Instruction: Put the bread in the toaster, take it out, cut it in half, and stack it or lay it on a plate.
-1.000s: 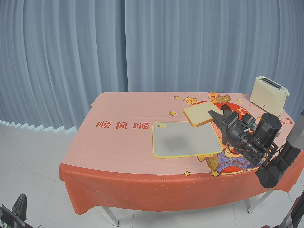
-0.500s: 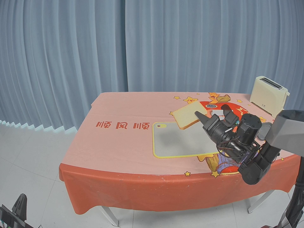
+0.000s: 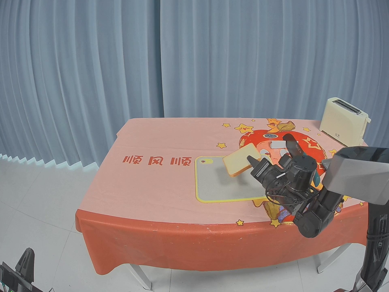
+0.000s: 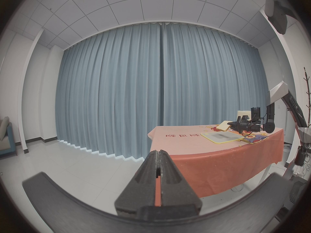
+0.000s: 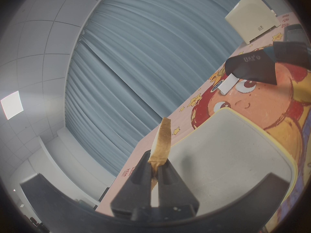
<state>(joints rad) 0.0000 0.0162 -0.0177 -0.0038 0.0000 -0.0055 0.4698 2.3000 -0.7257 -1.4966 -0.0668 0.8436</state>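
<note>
The right wrist view shows the right gripper [image 5: 155, 167] clamped on the bread slice [image 5: 164, 136], which stands edge-on above the grey cutting board [image 5: 226, 146]. The head view shows the slice tilted over the board's far edge, with the toaster [image 3: 343, 121] well apart. A black item [image 3: 292, 143] beyond the board is possibly a knife. The left gripper [image 4: 157, 160] is closed and empty. The slice has come leftward and lower since a second ago.

Right tool [image 3: 254, 165] clamped on bread [image 3: 241, 161], arm outstretched; left tool [image 4: 157, 160] closed, low.
</note>
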